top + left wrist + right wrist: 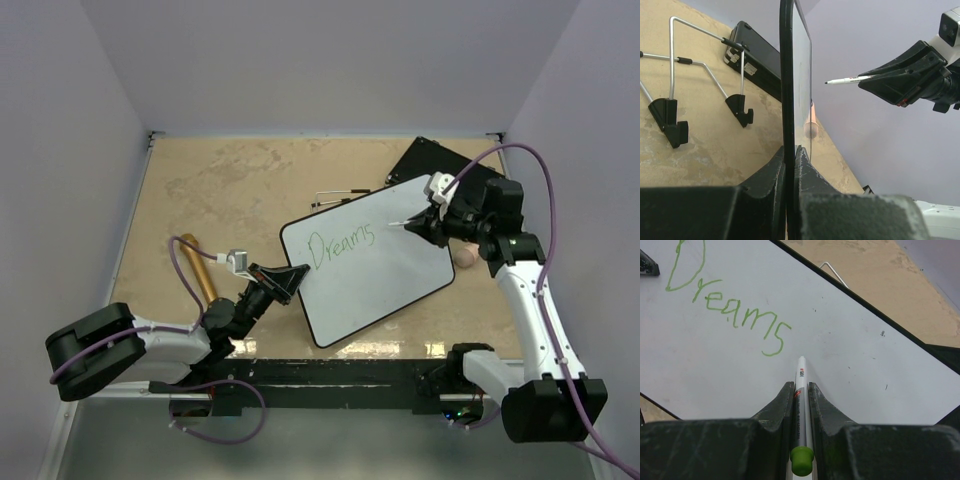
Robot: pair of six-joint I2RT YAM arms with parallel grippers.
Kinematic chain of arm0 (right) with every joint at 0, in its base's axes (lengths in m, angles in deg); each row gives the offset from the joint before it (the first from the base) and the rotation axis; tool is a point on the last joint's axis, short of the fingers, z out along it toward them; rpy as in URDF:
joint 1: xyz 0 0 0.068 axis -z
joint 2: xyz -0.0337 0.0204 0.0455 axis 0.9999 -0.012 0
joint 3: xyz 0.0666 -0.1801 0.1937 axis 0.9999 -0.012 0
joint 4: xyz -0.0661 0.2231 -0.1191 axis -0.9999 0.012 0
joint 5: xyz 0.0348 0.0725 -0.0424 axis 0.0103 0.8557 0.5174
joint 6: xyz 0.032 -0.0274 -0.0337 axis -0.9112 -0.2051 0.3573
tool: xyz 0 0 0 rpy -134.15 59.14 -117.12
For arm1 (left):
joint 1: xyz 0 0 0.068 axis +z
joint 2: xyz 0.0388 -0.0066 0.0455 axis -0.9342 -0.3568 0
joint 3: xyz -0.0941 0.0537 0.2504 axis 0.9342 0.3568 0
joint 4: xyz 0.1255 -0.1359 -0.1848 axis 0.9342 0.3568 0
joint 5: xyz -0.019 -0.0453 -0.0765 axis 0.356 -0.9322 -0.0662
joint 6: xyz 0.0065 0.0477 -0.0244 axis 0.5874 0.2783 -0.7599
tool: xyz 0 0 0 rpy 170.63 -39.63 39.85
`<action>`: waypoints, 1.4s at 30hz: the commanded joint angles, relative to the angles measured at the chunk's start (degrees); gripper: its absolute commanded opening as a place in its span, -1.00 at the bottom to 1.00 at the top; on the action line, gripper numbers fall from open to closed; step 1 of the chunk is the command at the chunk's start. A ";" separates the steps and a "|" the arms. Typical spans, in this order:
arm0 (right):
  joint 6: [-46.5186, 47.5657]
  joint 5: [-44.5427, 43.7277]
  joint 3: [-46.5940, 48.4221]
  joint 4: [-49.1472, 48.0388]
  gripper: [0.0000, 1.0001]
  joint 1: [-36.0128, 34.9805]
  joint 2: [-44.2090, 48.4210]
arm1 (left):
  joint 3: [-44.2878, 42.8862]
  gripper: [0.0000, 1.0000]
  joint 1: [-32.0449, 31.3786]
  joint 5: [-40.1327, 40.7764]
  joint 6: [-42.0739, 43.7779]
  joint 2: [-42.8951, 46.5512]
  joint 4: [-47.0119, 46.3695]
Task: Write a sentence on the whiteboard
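Robotics lab cell, I reckon; plain pale walls (330, 60) box in a tan table (230, 190); cabled robot arms (530, 300) bolted on.

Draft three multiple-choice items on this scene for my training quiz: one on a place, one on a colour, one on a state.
1. Where does the black case lie, seen from above?
A. far right, at the whiteboard corner
B. near left
C. centre
2. Colour of the writing?
A. red
B. green
C. blue
3. The tip of the marker is:
A. pressed on the whiteboard
B. just off the whiteboard
C. capped
Answers: A, it peeks out past that corner; B, "Dreams" reads green; B, the left wrist view shows a gap.
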 commanded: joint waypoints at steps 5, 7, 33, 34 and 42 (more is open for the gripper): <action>-4.02 -0.97 -0.38 -7.91 -1.00 -0.71 -3.58 | 3.42 -1.00 0.21 -2.32 6.68 -1.60 -2.53; -4.90 -1.14 -0.20 -9.48 -1.00 -1.24 -4.73 | 3.42 -1.00 0.21 -2.58 6.85 -1.60 -2.27; -9.39 -13.19 -1.17 -12.75 -1.00 -3.70 -5.70 | 3.42 -1.00 0.21 -3.11 6.77 -1.95 -2.62; -9.39 -12.75 -1.17 -12.92 -1.00 -3.62 -5.62 | 3.42 -1.00 0.21 -3.11 6.85 -1.86 -2.53; -8.68 -6.16 -0.81 -14.06 -1.00 -3.70 -2.98 | 3.42 -1.00 0.12 -3.11 6.94 -1.95 -2.18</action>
